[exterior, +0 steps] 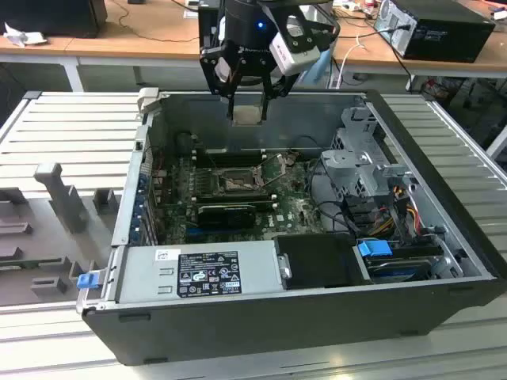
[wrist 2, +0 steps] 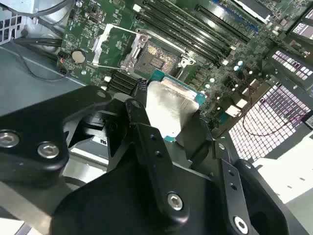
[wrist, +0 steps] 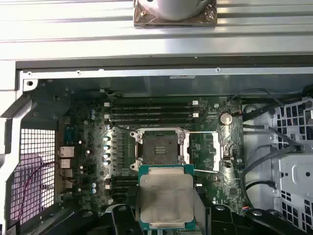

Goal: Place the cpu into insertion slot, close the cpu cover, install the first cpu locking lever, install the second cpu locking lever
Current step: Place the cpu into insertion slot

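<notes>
The gripper (exterior: pixel 248 112) hangs above the open computer case (exterior: pixel 238 313), clamped on opposite edges of the cpu (wrist: pixel 166 196), which is carried flat with its silvery top up. Well beneath it on the green motherboard (wrist: pixel 88 161) sits the insertion slot (wrist: pixel 160 148), dark and bare. In the first wrist view the chip's edges run square with the slot's, with the slot just past one chip edge. The cpu cover (wrist: pixel 217 149) lies swung open beside the slot, leaving it uncovered.
</notes>
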You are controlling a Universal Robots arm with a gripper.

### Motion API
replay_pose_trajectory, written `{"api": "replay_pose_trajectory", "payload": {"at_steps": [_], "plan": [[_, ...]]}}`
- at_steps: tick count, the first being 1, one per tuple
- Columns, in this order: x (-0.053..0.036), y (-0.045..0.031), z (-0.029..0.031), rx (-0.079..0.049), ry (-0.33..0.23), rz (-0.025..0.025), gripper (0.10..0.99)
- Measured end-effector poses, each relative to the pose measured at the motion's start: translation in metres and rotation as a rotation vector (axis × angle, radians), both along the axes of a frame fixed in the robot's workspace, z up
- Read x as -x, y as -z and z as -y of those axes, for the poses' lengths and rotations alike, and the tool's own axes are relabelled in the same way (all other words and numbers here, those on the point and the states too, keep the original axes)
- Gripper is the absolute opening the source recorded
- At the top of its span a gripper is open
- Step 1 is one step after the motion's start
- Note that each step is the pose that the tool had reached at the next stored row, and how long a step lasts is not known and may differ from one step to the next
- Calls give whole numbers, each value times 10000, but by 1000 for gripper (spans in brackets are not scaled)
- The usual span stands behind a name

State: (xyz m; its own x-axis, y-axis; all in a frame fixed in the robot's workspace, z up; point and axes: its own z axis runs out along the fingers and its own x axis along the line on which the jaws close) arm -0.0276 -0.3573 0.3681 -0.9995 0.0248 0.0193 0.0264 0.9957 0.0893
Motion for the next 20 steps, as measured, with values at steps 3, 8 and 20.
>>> {"api": "replay_pose_trajectory", "payload": {"at_steps": [3,8,20], "plan": [[0,2,0,0,847,0,529],[0,4,0,0,1555,0,529],[0,11,0,0,2880,0,529]]}}
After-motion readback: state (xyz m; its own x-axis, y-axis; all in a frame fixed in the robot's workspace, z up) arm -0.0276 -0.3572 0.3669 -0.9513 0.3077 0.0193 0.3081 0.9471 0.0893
